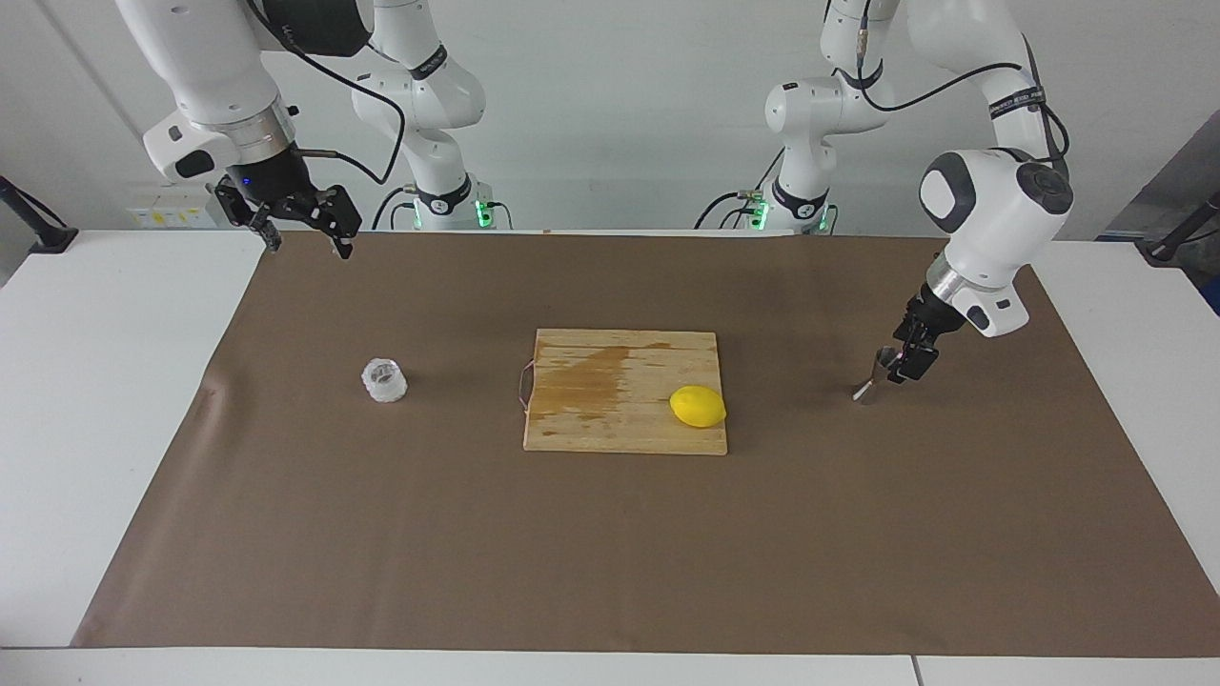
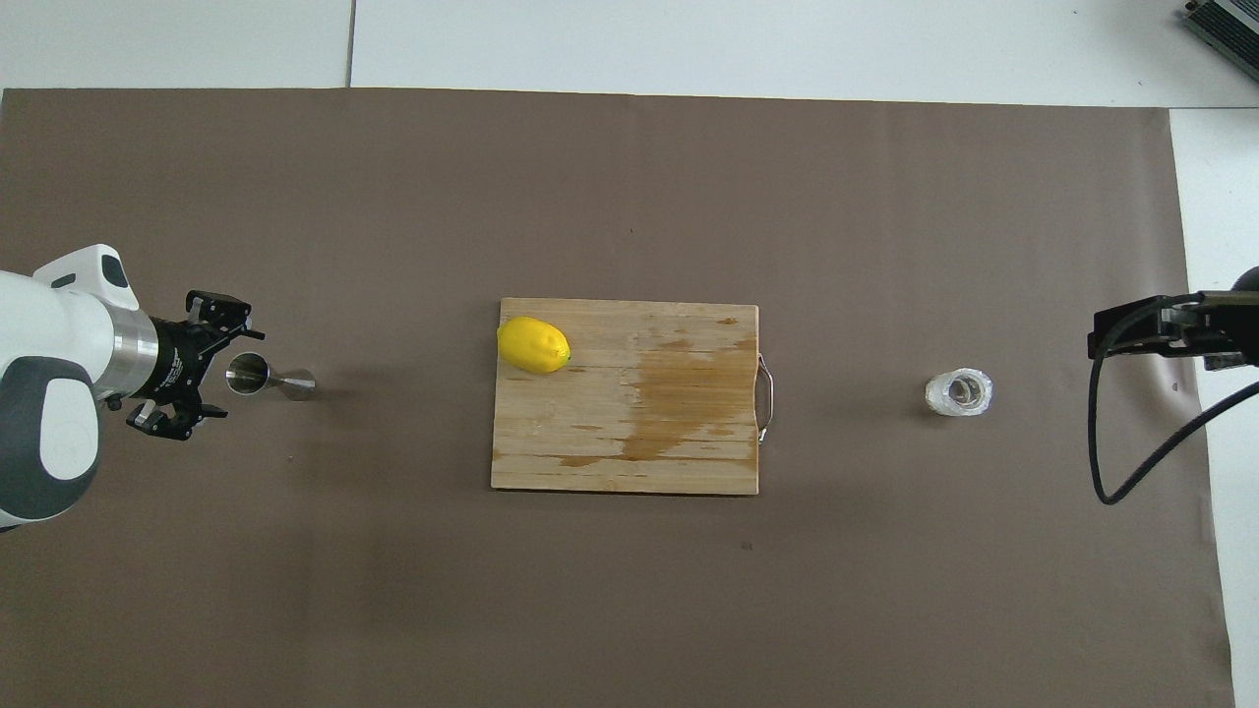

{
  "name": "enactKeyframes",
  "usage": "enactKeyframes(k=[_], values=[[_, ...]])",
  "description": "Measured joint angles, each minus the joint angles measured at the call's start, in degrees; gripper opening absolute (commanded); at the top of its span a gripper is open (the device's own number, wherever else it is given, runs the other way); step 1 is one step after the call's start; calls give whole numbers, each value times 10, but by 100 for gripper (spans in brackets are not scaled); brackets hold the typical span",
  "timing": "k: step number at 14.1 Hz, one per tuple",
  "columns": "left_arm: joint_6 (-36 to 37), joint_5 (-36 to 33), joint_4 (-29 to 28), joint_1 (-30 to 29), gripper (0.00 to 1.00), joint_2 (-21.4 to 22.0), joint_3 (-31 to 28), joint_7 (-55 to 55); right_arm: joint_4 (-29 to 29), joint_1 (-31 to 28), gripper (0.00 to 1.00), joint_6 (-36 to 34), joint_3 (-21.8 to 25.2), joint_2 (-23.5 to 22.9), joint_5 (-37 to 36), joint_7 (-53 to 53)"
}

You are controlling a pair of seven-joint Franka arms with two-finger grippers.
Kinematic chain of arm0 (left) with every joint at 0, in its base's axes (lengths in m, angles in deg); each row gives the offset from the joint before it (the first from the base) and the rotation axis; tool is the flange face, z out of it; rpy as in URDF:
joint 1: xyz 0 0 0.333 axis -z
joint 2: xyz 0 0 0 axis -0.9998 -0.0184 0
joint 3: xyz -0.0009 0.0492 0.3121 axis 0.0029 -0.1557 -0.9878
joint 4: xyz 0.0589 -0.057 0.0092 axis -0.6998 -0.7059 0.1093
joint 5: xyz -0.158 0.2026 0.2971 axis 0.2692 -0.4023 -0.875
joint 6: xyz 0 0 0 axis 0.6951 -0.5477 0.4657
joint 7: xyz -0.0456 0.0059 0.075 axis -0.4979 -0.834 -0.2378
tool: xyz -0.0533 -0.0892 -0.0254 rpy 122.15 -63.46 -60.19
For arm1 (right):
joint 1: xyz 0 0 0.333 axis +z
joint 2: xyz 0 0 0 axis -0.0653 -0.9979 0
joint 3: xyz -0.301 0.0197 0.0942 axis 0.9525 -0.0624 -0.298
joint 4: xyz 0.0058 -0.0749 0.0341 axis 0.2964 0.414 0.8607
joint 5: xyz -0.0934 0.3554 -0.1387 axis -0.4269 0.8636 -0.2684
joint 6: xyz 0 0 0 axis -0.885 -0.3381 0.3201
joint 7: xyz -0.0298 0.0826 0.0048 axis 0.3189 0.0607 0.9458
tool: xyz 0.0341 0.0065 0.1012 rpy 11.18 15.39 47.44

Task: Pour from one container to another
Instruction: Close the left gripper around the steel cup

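Nothing has been poured yet, by the look of it, and both containers stand on the brown-covered bench (image 1: 286, 534). The left tool (image 1: 905, 357) is down at the steel jigger (image 1: 872, 381) toward the left arm's end, its fingers spread on either side of the rim and not clamped, while the jigger stands upright. The right tool (image 1: 300, 224) hangs released, raised over the right arm's end of the bench. The glass tumbler (image 1: 384, 380), squat, clear and faceted, stands upright and untouched toward the right arm's end, well apart from the cutting board (image 1: 620, 381) with its lemon (image 1: 698, 407). Lifting, carrying and tipping all remain.
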Motion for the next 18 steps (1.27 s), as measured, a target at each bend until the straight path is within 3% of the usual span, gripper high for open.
enactKeyframes(k=[12, 14, 18], values=[[-26, 2, -8, 1, 99, -21, 2, -25, 0, 0, 100, 0, 0, 0, 0, 0], [-33, 2, -12, 1, 91, -21, 3, -30, 0, 0, 100, 0, 0, 0, 0, 0], [-38, 18, -17, 1, 86, -21, 3, -32, 0, 0, 100, 0, 0, 0, 0, 0]])
